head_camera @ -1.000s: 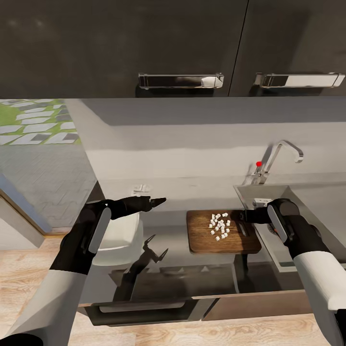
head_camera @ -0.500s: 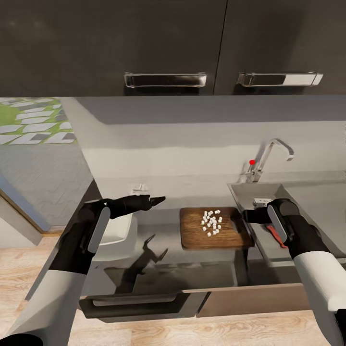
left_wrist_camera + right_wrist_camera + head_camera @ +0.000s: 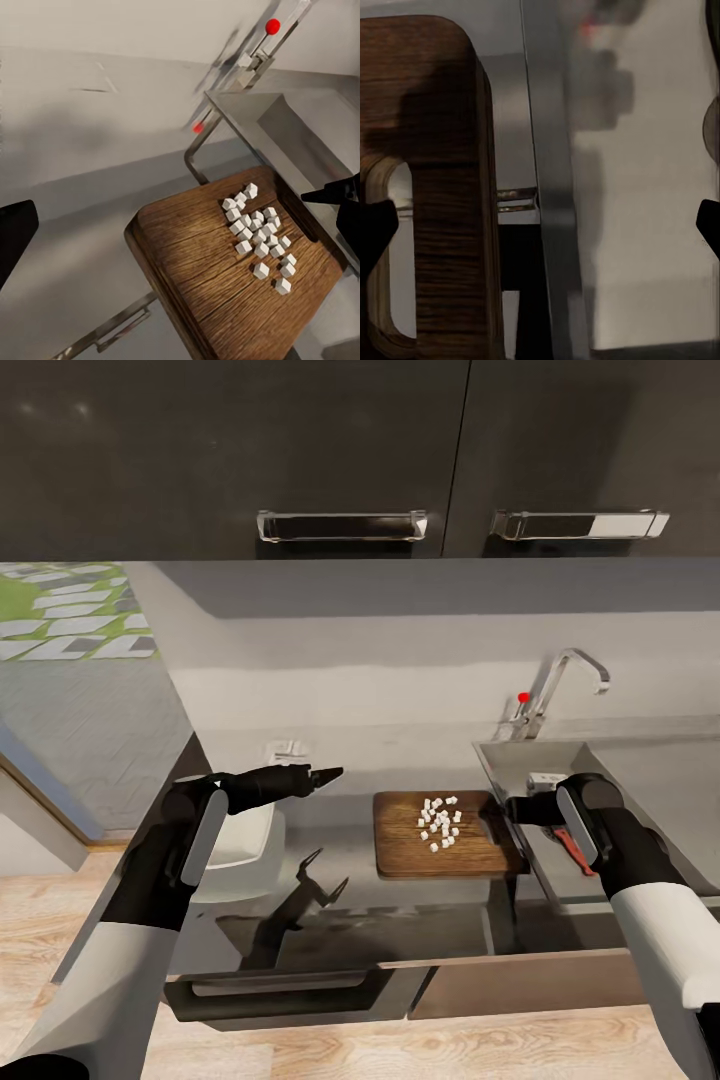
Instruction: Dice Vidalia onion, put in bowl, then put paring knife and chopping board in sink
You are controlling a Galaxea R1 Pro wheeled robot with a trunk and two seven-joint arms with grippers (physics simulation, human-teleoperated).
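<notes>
Diced onion [image 3: 439, 823] sits in a loose heap of white cubes on the chopping board [image 3: 400, 850], which lies on the dark glossy countertop [image 3: 330, 840] with one end beside the steel sink [image 3: 520, 760]. The left wrist view shows the same cubes [image 3: 259, 236] gathered toward the sink end of the board [image 3: 202, 277].

My left gripper [image 3: 325, 774] hangs above the counter between the white bowl [image 3: 240, 840] and the board, its two dark fingers wide apart with nothing between them. The bowl rests on the counter partly under my left forearm.

My right gripper [image 3: 510, 807] hovers at the board's end beside the sink rim; from the head view I cannot tell how far its fingers are spread. In the right wrist view the fingertips [image 3: 375, 225] show at opposite edges, wide apart, with the board's handle slot end [image 3: 450, 187] and the sink edge [image 3: 551, 187] between them.

The paring knife's reddish-brown handle [image 3: 570, 848] lies in the sink just beside my right forearm. The chrome faucet [image 3: 560, 685] with its red-tipped lever [image 3: 523, 698] stands behind the basin.

No label or writing is legible anywhere.
</notes>
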